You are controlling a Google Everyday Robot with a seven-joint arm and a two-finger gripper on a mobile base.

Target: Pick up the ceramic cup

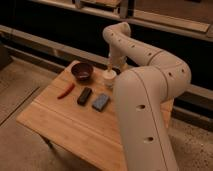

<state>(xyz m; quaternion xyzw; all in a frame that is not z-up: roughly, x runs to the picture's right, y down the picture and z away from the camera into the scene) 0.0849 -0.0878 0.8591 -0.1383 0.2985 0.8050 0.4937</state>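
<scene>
Closest to my camera, the robot's cream-coloured arm [145,115] fills the right side of the view, a thick tube with small dark holes that rises, bends and reaches back over a table. The wooden table [65,125] lies to the left of the arm, its near corner pointing toward me, on a speckled floor [15,150]. Partway across the tabletop I see three small things in a loose row: a blue-grey block [100,101] on the right, a dark block [84,95] just beside it, and a thin red object [65,91] on the left, which I cannot identify. Farther back on the left stands a dark red-brown bowl [82,71], upright. To its right, near the far edge of the table, the white cup [109,76] stands upright on the wood, apart from the bowl. The gripper [112,65] hangs directly over the cup, pointing down, its two fingers spread wide; I cannot tell whether they touch the cup. Behind the table runs a dark wall with pale horizontal rails [50,47].
</scene>
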